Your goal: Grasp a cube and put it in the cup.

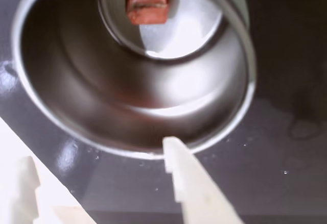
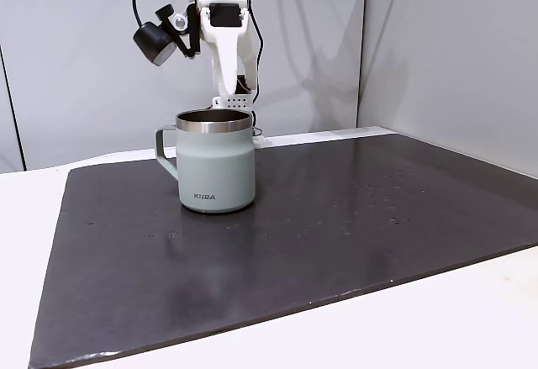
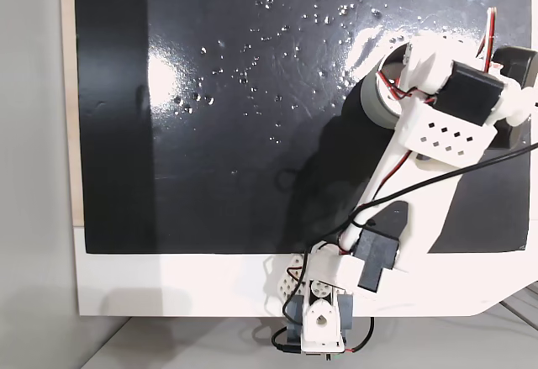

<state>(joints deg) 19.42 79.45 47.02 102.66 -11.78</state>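
The pincer (image 1: 102, 178) stands with its two white fingers (image 1: 196, 188) spread apart and nothing between them, as the wrist view shows; one fingertip reaches just over the near rim of the cup (image 1: 56, 122). Straight beyond the fingertips, down at the bottom of the cup, lies the cube (image 1: 147, 2), rust-red and resting on the shiny steel floor. In a fixed view from the side, the pincer (image 2: 229, 100) hangs just above and behind the rim of the cup (image 2: 216, 163), apart from it, and the cup stands upright on the dark mat (image 2: 353, 209). In a fixed view from above, the arm (image 3: 420, 125) covers most of the cup (image 3: 370, 100).

By my judgement the drop is done and the cube is where the task wants it. What remains is to lift the pincer straight up clear of the rim, without knocking the cup, and draw the arm back.
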